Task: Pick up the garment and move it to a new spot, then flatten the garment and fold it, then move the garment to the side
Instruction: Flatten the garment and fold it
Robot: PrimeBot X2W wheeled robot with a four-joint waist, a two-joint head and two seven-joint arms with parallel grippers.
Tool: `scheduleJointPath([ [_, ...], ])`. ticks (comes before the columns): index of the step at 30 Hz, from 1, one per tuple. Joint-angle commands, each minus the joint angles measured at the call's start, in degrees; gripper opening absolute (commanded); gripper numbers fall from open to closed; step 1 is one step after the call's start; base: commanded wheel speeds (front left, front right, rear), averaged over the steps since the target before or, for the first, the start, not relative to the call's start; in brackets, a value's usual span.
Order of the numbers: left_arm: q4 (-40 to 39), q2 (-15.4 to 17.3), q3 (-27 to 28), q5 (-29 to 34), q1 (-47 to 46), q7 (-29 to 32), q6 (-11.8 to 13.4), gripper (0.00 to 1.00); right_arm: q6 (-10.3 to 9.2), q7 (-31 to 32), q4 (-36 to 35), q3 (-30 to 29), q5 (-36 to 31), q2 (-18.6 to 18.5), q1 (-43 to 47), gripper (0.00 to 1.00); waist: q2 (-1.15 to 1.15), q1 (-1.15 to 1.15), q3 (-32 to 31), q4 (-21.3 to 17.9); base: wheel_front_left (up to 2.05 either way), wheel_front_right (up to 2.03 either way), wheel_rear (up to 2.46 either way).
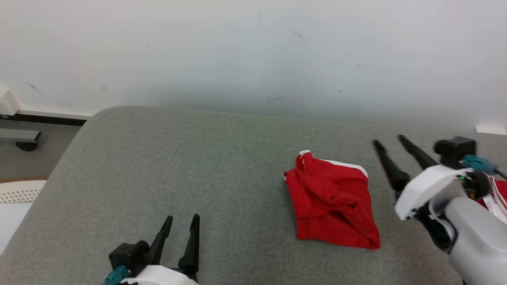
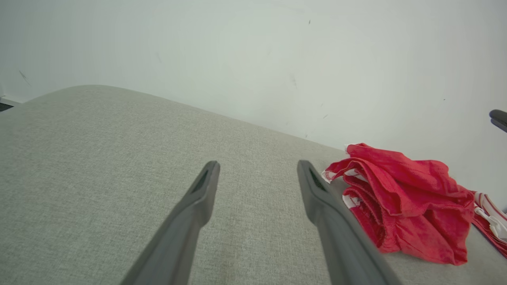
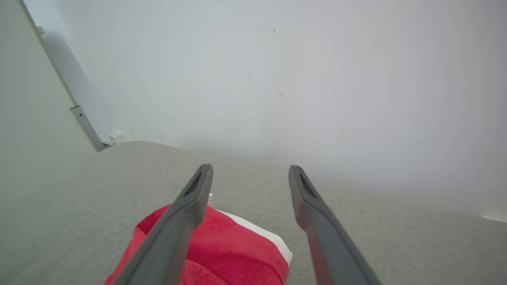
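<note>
A red garment [image 1: 332, 200] with white trim lies folded into a rough square on the grey cushioned surface [image 1: 198, 166], right of centre. In the left wrist view the garment [image 2: 404, 202] sits to the right of my fingers, and in the right wrist view the garment [image 3: 222, 249] lies below and left of them. My right gripper [image 1: 389, 141] hovers open just right of it, fingers apart and holding nothing. My left gripper [image 1: 182, 218] stands open near the front edge, well left of the garment, with nothing between its fingers.
A white wall rises behind the surface. More red and white cloth [image 1: 497, 196] lies at the far right behind my right wrist. Off the left edge stand a pale perforated basket [image 1: 20, 192] and a grey fixture [image 1: 20, 138] on the floor.
</note>
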Motion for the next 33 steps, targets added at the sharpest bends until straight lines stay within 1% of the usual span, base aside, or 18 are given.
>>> scheduleJointPath([
  [1,-0.17,0.22,0.18,0.99,0.66,0.03,-0.04,1.00,-0.01,-0.80,1.60,-1.80,-0.21,-0.93,1.77,1.00,0.00,0.00,0.00,-0.41,0.00,0.00,0.00],
  [3,-0.24,0.23,0.30,0.97,0.65,0.03,-0.14,1.00,-0.01,-1.34,4.07,-4.04,-0.37,-1.44,2.62,1.00,0.00,0.00,0.16,-0.59,0.00,0.00,0.00],
  [5,-0.37,0.22,0.29,1.00,0.43,0.03,-0.32,1.00,-0.01,-1.74,6.51,-5.86,-0.22,-1.16,3.18,1.00,0.00,0.00,0.53,-0.62,0.00,0.00,0.00],
  [9,-0.21,0.22,0.07,0.97,-0.37,0.03,-0.48,1.00,-0.01,-1.40,10.67,-7.74,0.48,1.15,3.12,1.00,0.00,0.00,1.34,-0.26,0.00,0.00,0.00],
  [10,-0.15,0.22,0.00,0.93,-0.66,0.03,-0.57,1.00,-0.01,-1.14,11.70,-7.84,0.52,1.61,2.66,0.78,0.00,0.00,1.62,-0.04,0.00,0.00,0.00],
  [11,-0.08,0.22,-0.12,0.88,-0.89,0.03,-0.61,1.00,-0.01,-0.79,12.62,-7.99,0.60,2.21,2.10,0.00,0.00,0.00,1.86,0.20,0.00,0.00,0.00],
  [16,0.48,0.23,-0.41,0.48,-1.58,0.03,-0.66,1.00,-0.01,2.28,16.86,-9.25,3.24,6.01,1.60,0.00,0.00,0.00,2.55,2.11,0.00,0.00,0.00],
  [17,0.53,0.23,-0.42,0.36,-1.60,0.03,-0.61,1.00,-0.01,2.99,16.92,-9.06,3.83,6.91,2.01,0.00,0.00,0.00,2.61,2.50,0.00,0.00,0.00],
  [18,0.53,0.23,-0.42,0.36,-1.60,0.03,-0.61,1.00,-0.01,2.99,16.92,-9.06,3.83,6.91,2.01,0.00,0.00,0.00,2.61,2.50,0.00,0.00,0.00],
  [19,0.65,0.23,-0.31,0.23,-1.43,0.03,-0.48,1.00,-0.01,3.82,16.16,-8.54,4.79,8.22,3.05,0.00,0.00,0.00,2.72,3.20,0.00,0.00,0.00],
  [23,0.72,0.22,-0.12,0.22,-1.19,0.03,-0.40,1.00,-0.01,4.91,14.06,-7.27,5.99,9.89,4.75,0.00,0.00,0.00,2.79,4.01,0.00,0.00,0.00],
  [27,0.79,0.22,0.18,0.30,-1.03,0.03,-0.47,1.00,-0.01,6.12,10.29,-4.05,6.54,11.78,6.97,0.00,0.00,0.00,2.86,4.46,0.00,0.00,0.00],
  [31,0.72,0.22,0.27,0.30,-1.16,0.03,-0.39,1.00,-0.01,5.68,5.51,1.50,5.15,13.04,9.26,0.00,0.00,0.00,2.95,4.23,0.00,0.00,0.00],
  [33,0.75,0.22,0.24,0.22,-1.20,0.03,-0.42,1.00,-0.01,4.41,3.43,4.56,3.98,13.32,9.69,0.00,0.00,0.00,2.91,3.85,0.00,0.00,0.00],
])
